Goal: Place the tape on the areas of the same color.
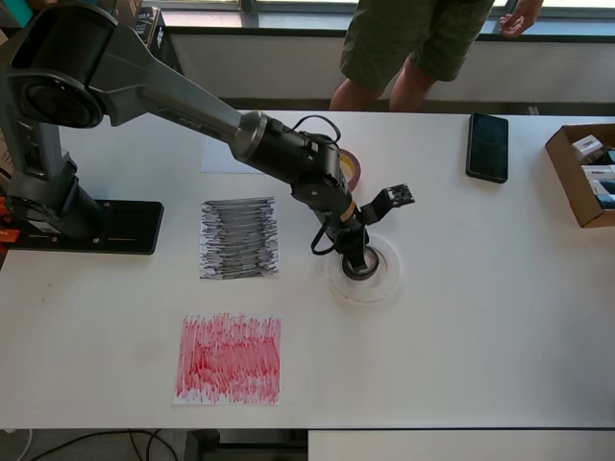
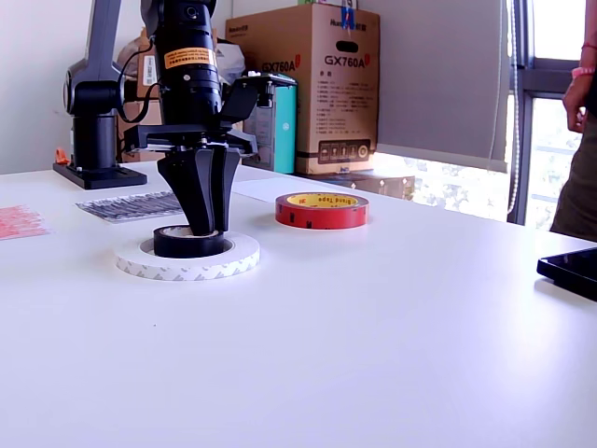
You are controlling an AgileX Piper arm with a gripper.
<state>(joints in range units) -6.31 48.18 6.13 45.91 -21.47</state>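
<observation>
The small black roll [image 2: 189, 245] lies on the table inside the wide white ring [image 2: 187, 261]. My gripper [image 2: 203, 228] points straight down onto it. The fingers [image 2: 191, 191] stand close together, with their tips at the roll's top rim, apparently pinching its wall. In the overhead view the gripper [image 1: 358, 259] covers part of the black roll [image 1: 366, 274] and sits within the white ring [image 1: 386, 279]. The red roll [image 1: 352, 169] lies behind, partly under the arm. The black-scribbled sheet [image 1: 239, 237], the red-scribbled sheet [image 1: 229, 357] and the plain white sheet [image 1: 219, 158] lie to the overhead view's left.
A black phone [image 1: 487, 146] lies at the far right in the overhead view, with an open cardboard box [image 1: 582, 175] at the table's right edge. The arm's base [image 1: 86, 226] stands at the left. A person [image 1: 413, 43] stands behind the table. Cardboard cartons [image 2: 317, 89] stand beyond it.
</observation>
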